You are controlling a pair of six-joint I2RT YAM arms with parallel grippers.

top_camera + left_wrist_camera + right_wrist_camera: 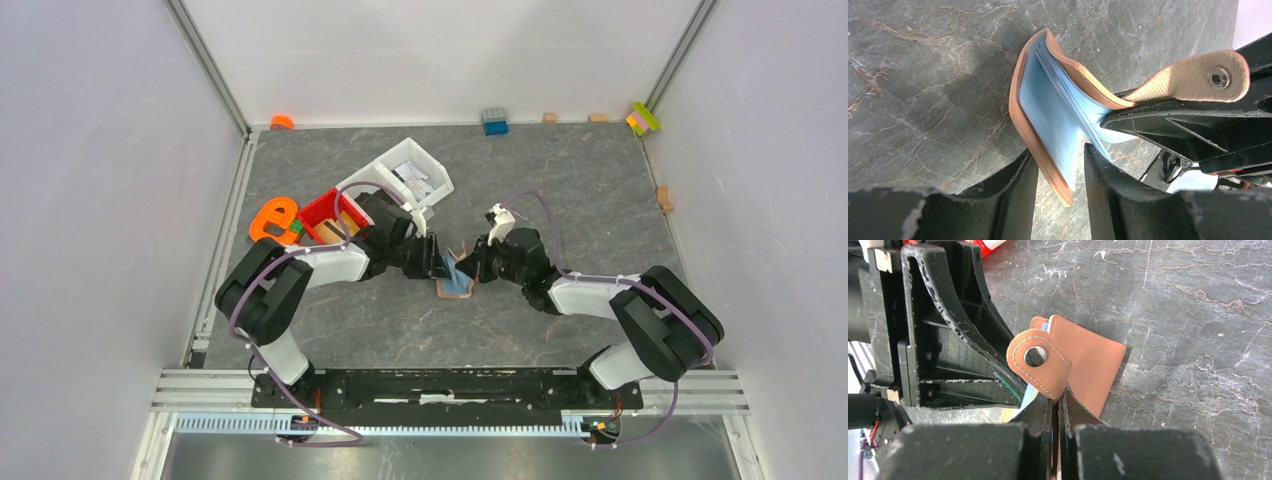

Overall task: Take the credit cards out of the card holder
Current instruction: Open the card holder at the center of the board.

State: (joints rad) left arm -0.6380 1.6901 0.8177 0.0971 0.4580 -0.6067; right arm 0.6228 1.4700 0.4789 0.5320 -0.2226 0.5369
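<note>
R gripper is pinching the card holder, fingers pressed together on the flap w/ the snap tab, holding that flap apart from the other one. L gripper is sitting at the holder's opposite side, fingers approx. half spread astride the 2nd flap; can't tell if it's actually squeezing. 1 holder, gaping in a V on the table between the 2 grippers. Card pockets are showing pale blue inside the fold, several layers, exact no. unclear. Beyond the holder, past the L arm: 1 red bin, 2 white bins.
</note>
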